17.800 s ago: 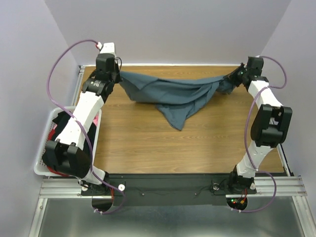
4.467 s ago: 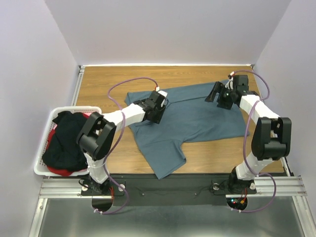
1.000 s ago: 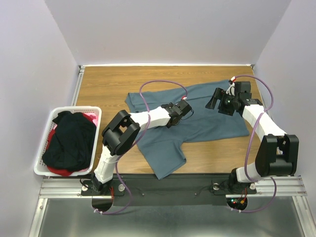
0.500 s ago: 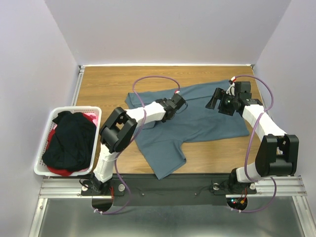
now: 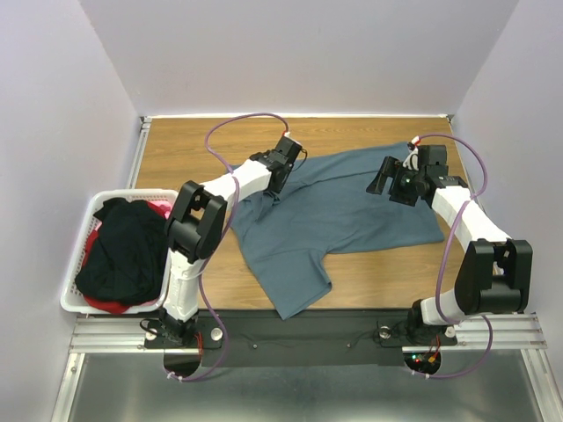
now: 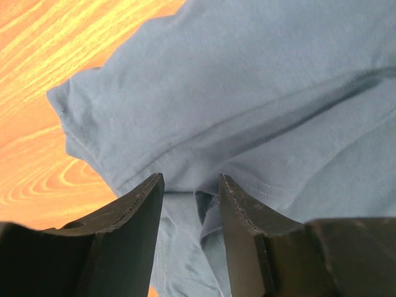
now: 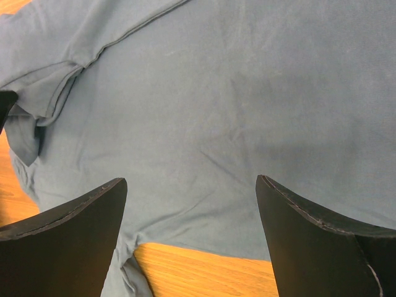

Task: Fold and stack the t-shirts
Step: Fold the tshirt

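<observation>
Sliding left across the blue-grey t-shirt [image 5: 343, 207], the left gripper [image 6: 189, 185] shows narrow jaws — right gripper [image 7: 190, 180] wide, unmoved.

No text, label, brand name, number or sign can be read on anything in any of the three camera views.

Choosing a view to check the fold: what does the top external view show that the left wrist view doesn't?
Only the top external view shows the white basket holding the black shirt and red-pink shirt, plus the right arm. Only the left wrist view shows hem stitching close up, between the slightly parted left fingers. Both show the blue-grey t-shirt lying on the wooden table.
</observation>
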